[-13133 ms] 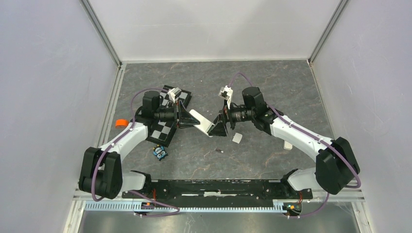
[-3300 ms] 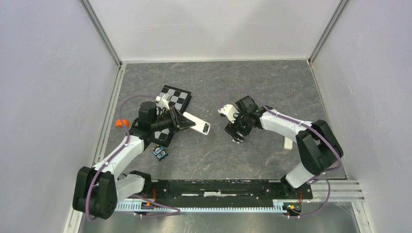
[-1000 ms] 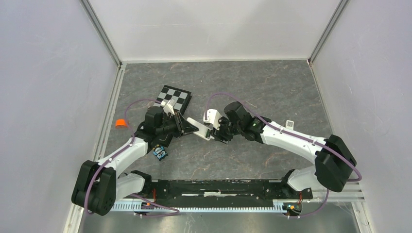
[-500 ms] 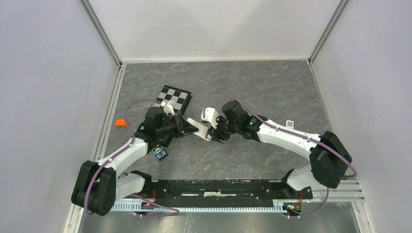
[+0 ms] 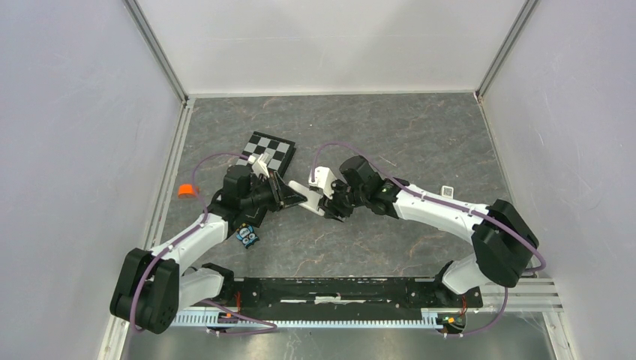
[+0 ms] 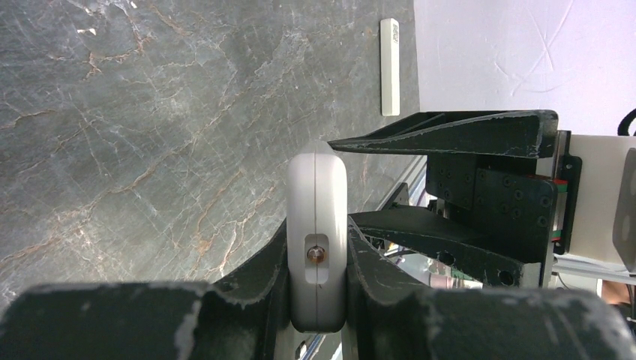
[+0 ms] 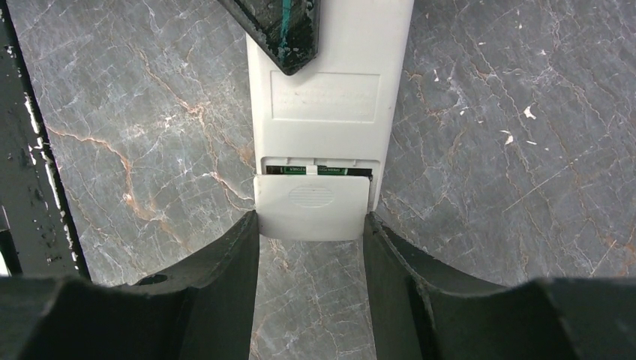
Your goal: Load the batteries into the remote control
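Observation:
The remote control is a white bar held off the table between both arms. My left gripper is shut on it; the left wrist view shows it end-on clamped between the fingers. In the right wrist view its plain back faces the camera. A small white battery cover sits at its near end, and a thin dark-green strip shows in the gap above it. My right gripper is shut on the cover's two sides; it also shows in the top view. No loose batteries are in view.
The checkered board lies behind the left arm. A small blue toy lies by the left forearm and an orange piece at the left wall. A small white bar lies at the right; it also shows in the left wrist view.
The right gripper left the table at centre right and came to the remote's free end with the white cover, edging left in the last second. The left gripper still holds the remote.

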Robot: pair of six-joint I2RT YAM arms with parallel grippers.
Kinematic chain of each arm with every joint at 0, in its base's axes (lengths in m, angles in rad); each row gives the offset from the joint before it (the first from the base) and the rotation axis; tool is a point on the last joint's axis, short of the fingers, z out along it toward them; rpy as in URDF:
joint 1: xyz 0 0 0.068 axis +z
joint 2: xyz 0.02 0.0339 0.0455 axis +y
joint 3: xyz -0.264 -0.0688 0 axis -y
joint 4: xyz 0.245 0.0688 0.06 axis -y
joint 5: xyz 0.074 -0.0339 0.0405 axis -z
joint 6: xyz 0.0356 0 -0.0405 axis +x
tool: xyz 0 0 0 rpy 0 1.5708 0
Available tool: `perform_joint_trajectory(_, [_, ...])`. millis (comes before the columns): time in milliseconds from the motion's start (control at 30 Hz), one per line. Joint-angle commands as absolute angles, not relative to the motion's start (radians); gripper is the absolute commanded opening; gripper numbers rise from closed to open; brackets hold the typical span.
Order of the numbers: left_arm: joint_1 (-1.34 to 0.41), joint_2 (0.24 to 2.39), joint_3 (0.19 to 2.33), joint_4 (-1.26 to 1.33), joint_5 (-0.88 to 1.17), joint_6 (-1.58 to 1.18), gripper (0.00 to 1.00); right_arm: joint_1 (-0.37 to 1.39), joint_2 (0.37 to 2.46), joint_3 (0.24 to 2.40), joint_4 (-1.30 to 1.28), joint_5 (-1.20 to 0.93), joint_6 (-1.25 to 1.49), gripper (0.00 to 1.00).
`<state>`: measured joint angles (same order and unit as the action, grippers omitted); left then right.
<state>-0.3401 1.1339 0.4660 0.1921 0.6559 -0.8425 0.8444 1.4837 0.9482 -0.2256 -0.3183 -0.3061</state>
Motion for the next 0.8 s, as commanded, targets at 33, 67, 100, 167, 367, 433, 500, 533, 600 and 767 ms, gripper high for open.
perform_joint_trajectory(33, [-0.348, 1.113, 0.449, 0.309, 0.708, -0.845, 0.02, 0.849, 1.490, 0.988, -0.174, -0.331, -0.293, 0.44])
perform_joint_trajectory(67, [-0.348, 1.113, 0.447, 0.314, 0.712, -0.848, 0.02, 0.849, 1.492, 0.989, -0.172, -0.331, -0.293, 0.44])
perform_joint_trajectory(100, [-0.348, 1.112, 0.446, 0.324, 0.719, -0.851, 0.02, 0.849, 1.493, 0.991, -0.171, -0.330, -0.292, 0.44])
perform_joint_trajectory(167, [-0.353, 1.109, 0.446, 0.331, 0.722, -0.851, 0.02, 0.849, 1.495, 0.994, -0.167, -0.324, -0.287, 0.44])
perform_joint_trajectory(367, [-0.353, 1.092, 0.449, 0.287, 0.690, -0.828, 0.02, 0.848, 1.502, 1.004, -0.179, -0.269, -0.279, 0.43])
perform_joint_trajectory(433, [-0.353, 1.082, 0.454, 0.259, 0.673, -0.811, 0.02, 0.849, 1.502, 1.008, -0.183, -0.252, -0.275, 0.43])
perform_joint_trajectory(500, [-0.354, 1.076, 0.454, 0.258, 0.672, -0.806, 0.02, 0.848, 1.506, 1.014, -0.186, -0.257, -0.275, 0.43])
perform_joint_trajectory(533, [-0.354, 1.076, 0.455, 0.258, 0.676, -0.802, 0.02, 0.848, 1.509, 1.016, -0.187, -0.261, -0.274, 0.43])
perform_joint_trajectory(600, [-0.354, 1.078, 0.455, 0.265, 0.686, -0.799, 0.02, 0.848, 1.518, 1.023, -0.191, -0.274, -0.276, 0.43])
perform_joint_trajectory(767, [-0.367, 1.071, 0.453, 0.271, 0.702, -0.789, 0.02, 0.848, 1.536, 1.045, -0.215, -0.291, -0.287, 0.44])
